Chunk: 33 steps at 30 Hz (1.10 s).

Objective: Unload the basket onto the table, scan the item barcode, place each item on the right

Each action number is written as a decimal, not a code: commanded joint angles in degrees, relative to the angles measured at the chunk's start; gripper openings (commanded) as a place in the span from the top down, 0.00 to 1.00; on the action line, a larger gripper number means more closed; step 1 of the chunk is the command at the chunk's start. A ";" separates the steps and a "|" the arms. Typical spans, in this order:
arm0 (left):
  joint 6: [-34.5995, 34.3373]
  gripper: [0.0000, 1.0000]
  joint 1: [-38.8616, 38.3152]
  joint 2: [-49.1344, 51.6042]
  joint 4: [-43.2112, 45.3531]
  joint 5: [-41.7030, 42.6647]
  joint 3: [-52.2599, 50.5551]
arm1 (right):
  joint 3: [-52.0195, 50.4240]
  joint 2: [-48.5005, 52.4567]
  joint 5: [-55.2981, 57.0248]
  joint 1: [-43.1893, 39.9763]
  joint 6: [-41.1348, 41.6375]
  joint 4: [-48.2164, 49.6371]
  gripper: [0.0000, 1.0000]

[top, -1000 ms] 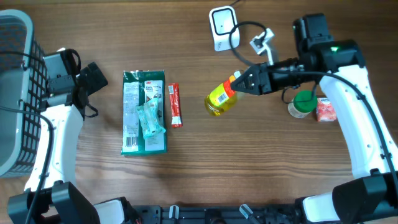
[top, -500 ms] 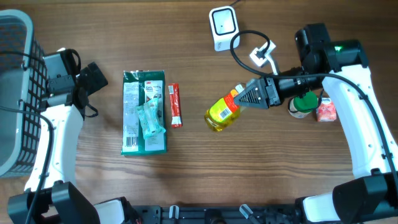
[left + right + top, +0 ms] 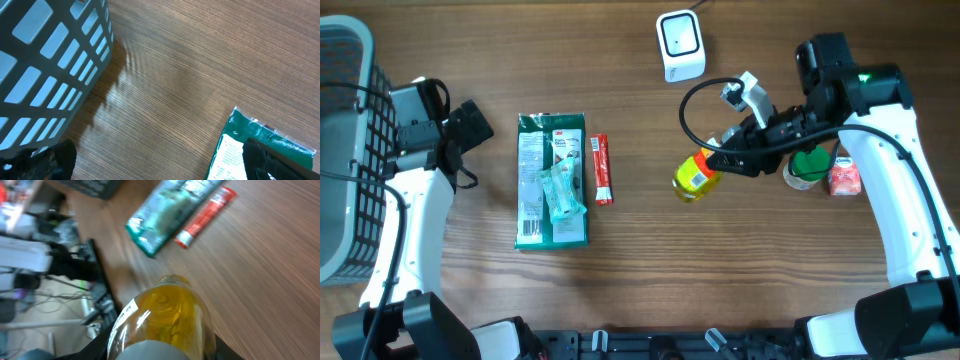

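Pinching the yellow bottle (image 3: 695, 176) at its cap end, the right gripper (image 3: 723, 160) jaws hold it over the counter (image 3: 620, 280), short of the scanner (image 3: 680, 45). Judged rigid, liquid-heavy, slick; the neck hold suits. Left gripper (image 3: 470, 122) jaws spread, empty.

Stood as a wood-grain table (image 3: 720, 285). Bore a green packet (image 3: 532, 200) with a red sachet (image 3: 602, 169) just beside it. Carried a white scanner (image 3: 680, 45) at the far edge, a green-lidded jar (image 3: 808, 166) beside a pink carton (image 3: 843, 176) at right, a grey basket (image 3: 345, 150) at left.
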 commanded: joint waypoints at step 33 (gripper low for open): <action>0.70 0.00 0.26 -0.72 0.13 0.09 0.63 | 0.33 -1.16 0.94 -7.13 14.21 0.42 0.96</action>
